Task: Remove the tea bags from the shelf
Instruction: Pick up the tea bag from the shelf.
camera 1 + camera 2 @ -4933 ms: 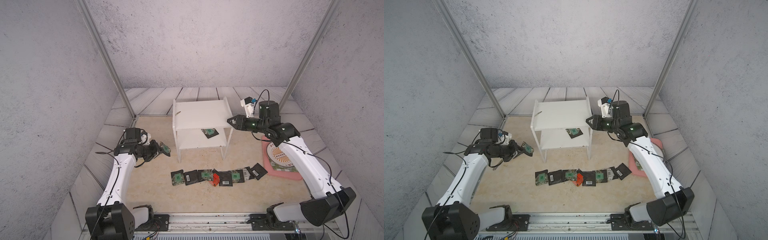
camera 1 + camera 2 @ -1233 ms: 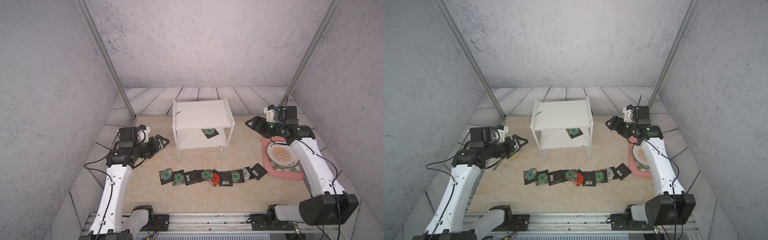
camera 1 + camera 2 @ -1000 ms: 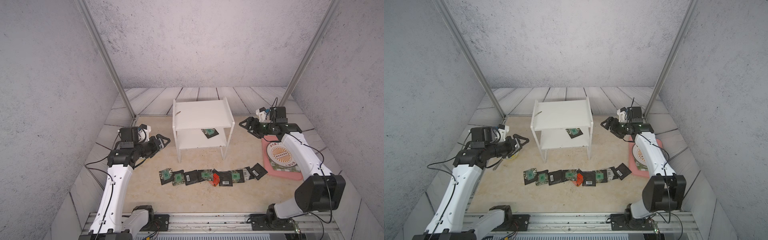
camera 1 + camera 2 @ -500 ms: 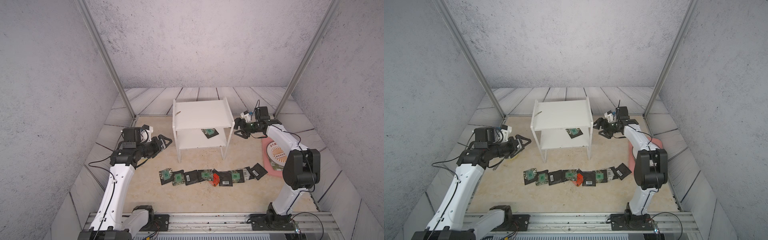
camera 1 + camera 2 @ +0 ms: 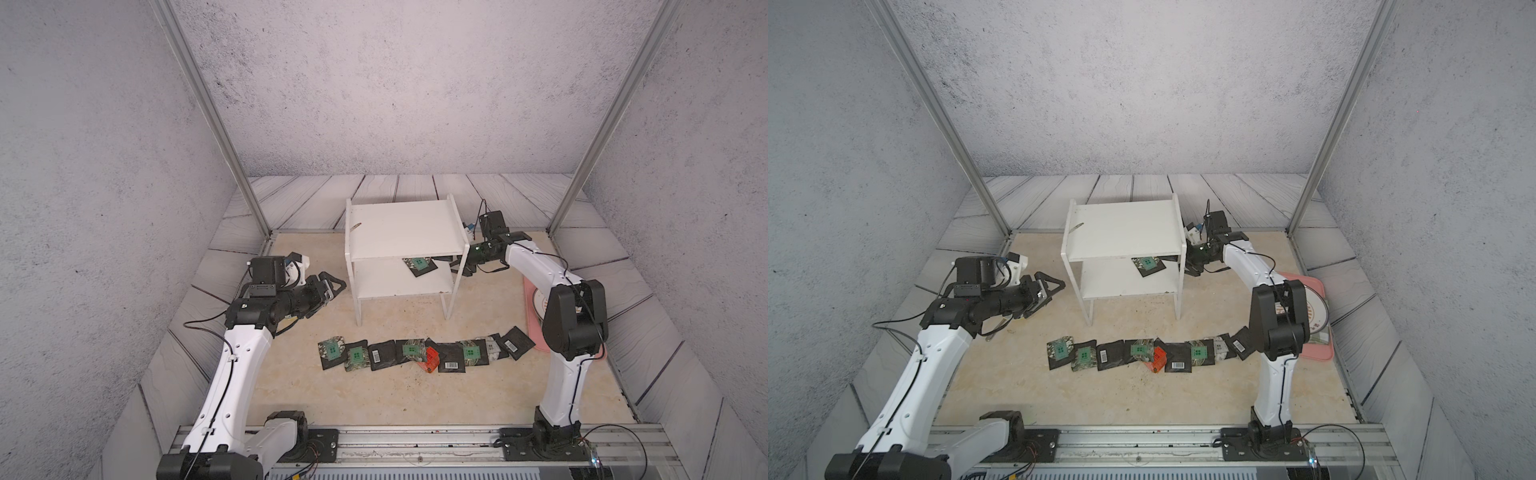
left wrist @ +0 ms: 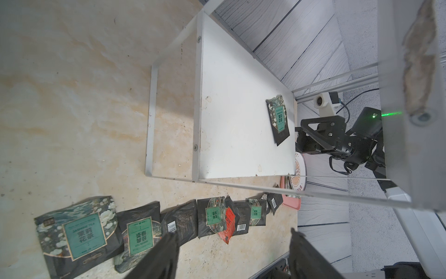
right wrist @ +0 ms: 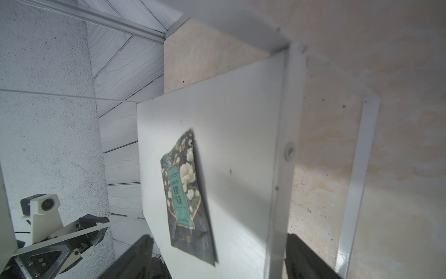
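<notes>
The right gripper (image 5: pixel 460 266) reached in at the right side of the shelf (image 5: pixel 403 232), level with its lower board. Its fingers (image 7: pixel 144 251) stood wide apart and gripped nothing. The one tea bag (image 7: pixel 185 193) on the shelf lay flat on that lower board near the shelf's right panel, just ahead of the fingers and not clamped. The left gripper (image 5: pixel 330 281) hovered off the shelf's left side, its fingers (image 6: pixel 166 248) also spread wide and empty. The other tea bags (image 5: pixel 415 353) lay in an overlapping row on the surface (image 5: pixel 291 386) in front of the shelf, the red-orange one (image 5: pixel 431 358) among them.
</notes>
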### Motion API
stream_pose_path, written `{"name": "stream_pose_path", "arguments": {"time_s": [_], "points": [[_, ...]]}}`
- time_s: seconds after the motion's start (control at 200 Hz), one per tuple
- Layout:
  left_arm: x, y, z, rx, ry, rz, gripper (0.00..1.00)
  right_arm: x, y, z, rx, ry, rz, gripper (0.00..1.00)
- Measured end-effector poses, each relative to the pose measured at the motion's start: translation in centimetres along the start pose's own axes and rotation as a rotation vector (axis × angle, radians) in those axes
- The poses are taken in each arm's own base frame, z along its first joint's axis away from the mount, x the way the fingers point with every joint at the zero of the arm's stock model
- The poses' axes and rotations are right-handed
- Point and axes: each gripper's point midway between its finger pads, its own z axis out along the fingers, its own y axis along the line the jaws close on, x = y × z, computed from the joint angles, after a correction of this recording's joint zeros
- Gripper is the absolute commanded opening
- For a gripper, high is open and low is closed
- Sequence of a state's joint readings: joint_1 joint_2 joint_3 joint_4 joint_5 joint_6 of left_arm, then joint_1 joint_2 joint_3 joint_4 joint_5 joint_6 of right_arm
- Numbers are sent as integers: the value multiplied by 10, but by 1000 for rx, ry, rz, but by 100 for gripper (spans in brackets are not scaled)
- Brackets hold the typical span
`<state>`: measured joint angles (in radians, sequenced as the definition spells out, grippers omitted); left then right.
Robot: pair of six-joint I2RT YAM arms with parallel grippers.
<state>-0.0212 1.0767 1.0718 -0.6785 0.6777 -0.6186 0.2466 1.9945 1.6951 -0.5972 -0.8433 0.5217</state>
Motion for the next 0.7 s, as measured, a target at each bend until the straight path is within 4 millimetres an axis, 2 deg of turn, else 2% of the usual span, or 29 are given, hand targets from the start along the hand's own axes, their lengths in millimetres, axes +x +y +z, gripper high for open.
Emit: {"name": "stream_pose_path", "arguments": {"time_s": [0.14, 0.36, 0.701], "points": [[0, 0, 2, 2, 2, 0, 75, 2, 0, 11, 10, 25, -12, 86], [4, 5, 5, -5, 13, -16, 75, 8, -14, 31, 33, 71, 9, 81], [6, 7, 6, -7, 17, -22, 74, 4, -15, 31, 48, 54, -5, 73]]}}
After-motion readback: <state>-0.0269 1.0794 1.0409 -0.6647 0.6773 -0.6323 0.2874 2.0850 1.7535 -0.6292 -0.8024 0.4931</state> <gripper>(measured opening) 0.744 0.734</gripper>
